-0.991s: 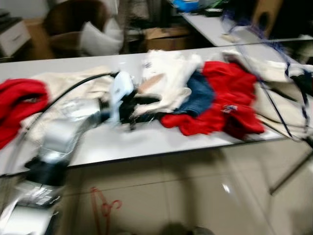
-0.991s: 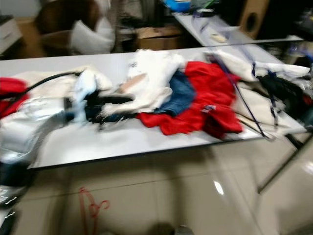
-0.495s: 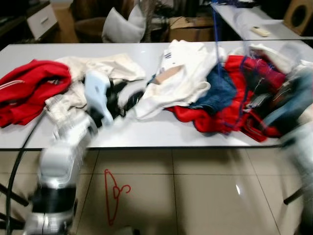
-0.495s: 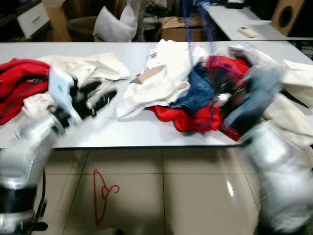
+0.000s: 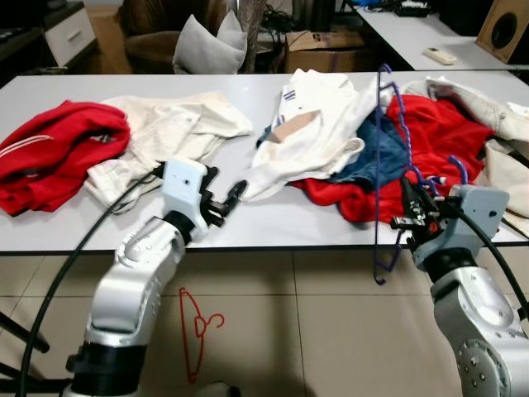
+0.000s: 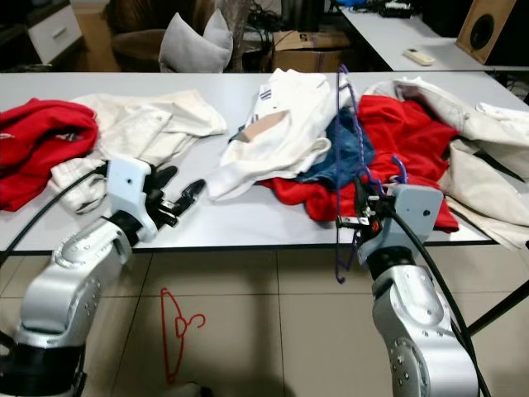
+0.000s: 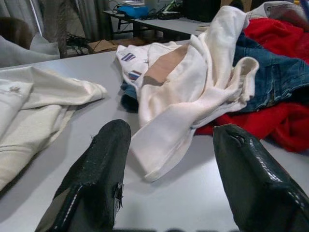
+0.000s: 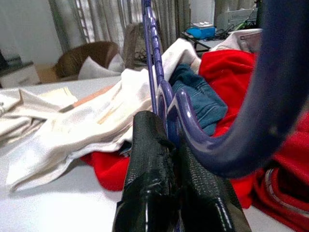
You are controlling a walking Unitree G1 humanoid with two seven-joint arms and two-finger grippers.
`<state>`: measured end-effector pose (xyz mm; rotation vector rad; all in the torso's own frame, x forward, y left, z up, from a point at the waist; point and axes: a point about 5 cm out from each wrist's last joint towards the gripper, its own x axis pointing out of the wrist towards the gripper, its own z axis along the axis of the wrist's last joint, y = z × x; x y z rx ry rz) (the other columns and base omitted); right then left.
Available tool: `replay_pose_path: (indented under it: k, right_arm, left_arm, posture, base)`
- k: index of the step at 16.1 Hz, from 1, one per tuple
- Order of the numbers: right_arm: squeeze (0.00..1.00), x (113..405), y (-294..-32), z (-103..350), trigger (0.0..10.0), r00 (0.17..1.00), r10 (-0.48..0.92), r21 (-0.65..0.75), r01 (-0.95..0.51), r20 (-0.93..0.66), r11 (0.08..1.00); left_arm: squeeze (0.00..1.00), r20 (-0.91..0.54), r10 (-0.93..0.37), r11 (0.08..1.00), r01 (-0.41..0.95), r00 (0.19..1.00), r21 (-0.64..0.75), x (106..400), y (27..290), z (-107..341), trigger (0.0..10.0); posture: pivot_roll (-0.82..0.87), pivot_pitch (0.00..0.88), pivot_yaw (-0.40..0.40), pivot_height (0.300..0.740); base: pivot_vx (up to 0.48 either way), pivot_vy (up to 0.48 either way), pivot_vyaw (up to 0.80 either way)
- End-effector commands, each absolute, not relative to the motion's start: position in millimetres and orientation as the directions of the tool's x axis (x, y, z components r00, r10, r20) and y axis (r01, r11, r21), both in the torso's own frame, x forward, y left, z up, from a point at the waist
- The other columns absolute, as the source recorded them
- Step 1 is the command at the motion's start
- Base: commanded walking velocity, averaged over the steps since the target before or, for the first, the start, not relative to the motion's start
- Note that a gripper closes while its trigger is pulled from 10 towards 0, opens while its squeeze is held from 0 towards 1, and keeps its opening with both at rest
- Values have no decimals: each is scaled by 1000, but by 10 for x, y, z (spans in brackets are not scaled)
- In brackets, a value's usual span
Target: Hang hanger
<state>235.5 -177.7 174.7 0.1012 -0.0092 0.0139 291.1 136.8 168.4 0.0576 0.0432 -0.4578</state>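
Gripping a purple hanger (image 5: 380, 165), right gripper (image 5: 411, 217) clamps it upright beside clothes pile (image 5: 372, 141); left gripper (image 5: 225, 201) spread wide, nothing held.

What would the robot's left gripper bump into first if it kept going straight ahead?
Most likely the white shirt. The left gripper is open just above the table, and the shirt's nearest fold lies between the fingers' line; depth is hard to judge.

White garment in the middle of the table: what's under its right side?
The white garment overlaps blue jeans, which lie on a red garment. Anything deeper in the pile is covered.
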Motion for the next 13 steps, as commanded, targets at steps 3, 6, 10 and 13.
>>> replay_pose_path:
  k: [3, 6, 10, 13]
  right_arm:
    - [0, 2381, -1673, 1629, 10000, 994, 69, 62, -64, -89, 996]
    - [0, 2374, -1590, 1615, 10000, 986, 128, 61, -122, -106, 991]
    - [0, 2339, -1657, 1613, 10000, 992, 65, 53, -60, -105, 997]
    - [0, 2316, -1700, 1650, 10000, 998, 27, 92, -22, -58, 995]
  left_arm:
    - [0, -66, -421, 903, 425, 905, 66, 2901, 1352, 1670, 10000]
    - [0, -70, -429, 899, 433, 900, 58, 2911, 1326, 1681, 10000]
    - [0, -78, -439, 894, 444, 895, 57, 2909, 1305, 1665, 10000]
    - [0, -77, -439, 895, 444, 895, 51, 2907, 1283, 1665, 10000]
  posture:
    - [-204, 0, 42, 710]
    - [-218, 0, 60, 710]
    - [-226, 0, 71, 710]
    - [-232, 0, 67, 710]
  base:
    - [0, 334, 0]
    - [0, 336, 0]
    - [0, 338, 0]
    - [0, 340, 0]
